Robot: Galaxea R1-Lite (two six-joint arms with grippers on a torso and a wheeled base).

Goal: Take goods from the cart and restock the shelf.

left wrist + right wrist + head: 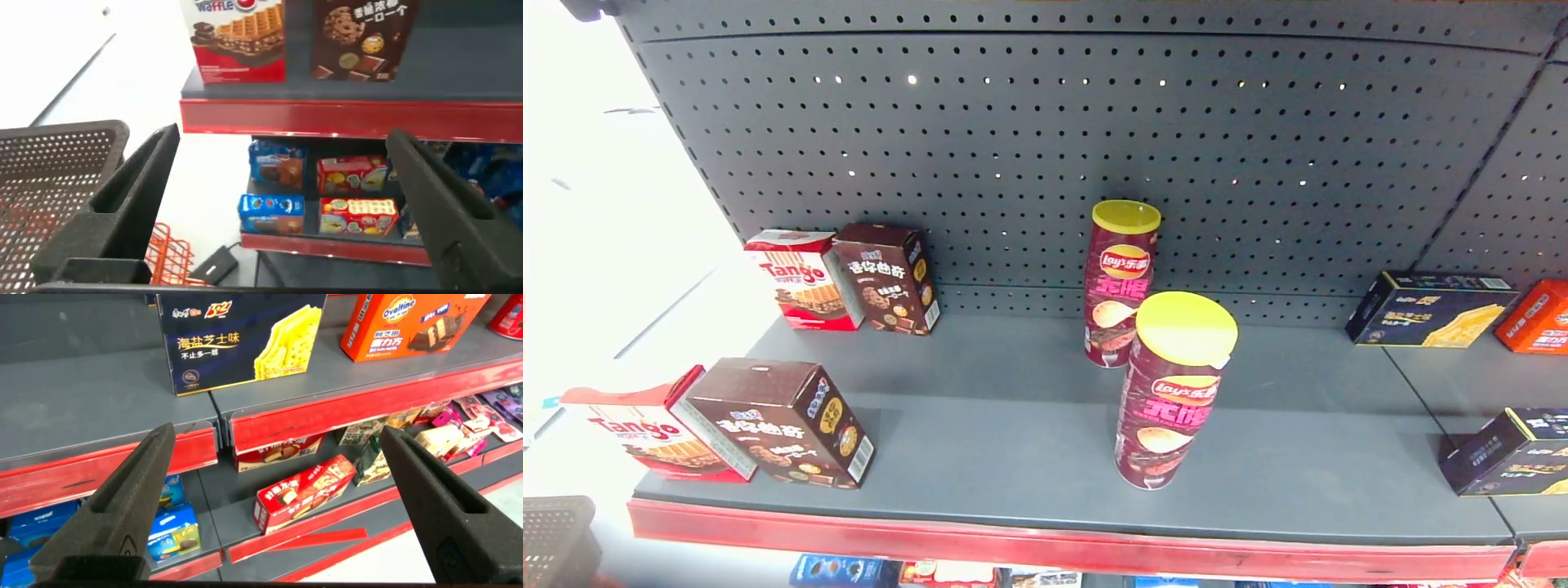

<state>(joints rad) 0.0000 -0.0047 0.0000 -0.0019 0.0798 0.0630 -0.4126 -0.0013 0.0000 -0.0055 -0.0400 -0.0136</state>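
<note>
Two maroon chip cans with yellow lids stand upright on the grey shelf (pixel 1013 441): one at the back (pixel 1120 282), one nearer the front edge (pixel 1172 388). My left gripper (pixel 286 212) hangs open below the shelf's red front lip, next to a dark mesh cart basket (pixel 41 188), with nothing between its fingers. My right gripper (pixel 278 506) is open too, empty, in front of the lower shelves further right.
Red wafer boxes (pixel 805 278) and brown cookie boxes (pixel 784 420) sit at the shelf's left, front and back. Dark blue boxes (pixel 1429 309) and an orange box (pixel 1539 317) stand on the right bay. Lower shelves hold small snack boxes (pixel 351 196). An orange basket (pixel 167 253) lies low.
</note>
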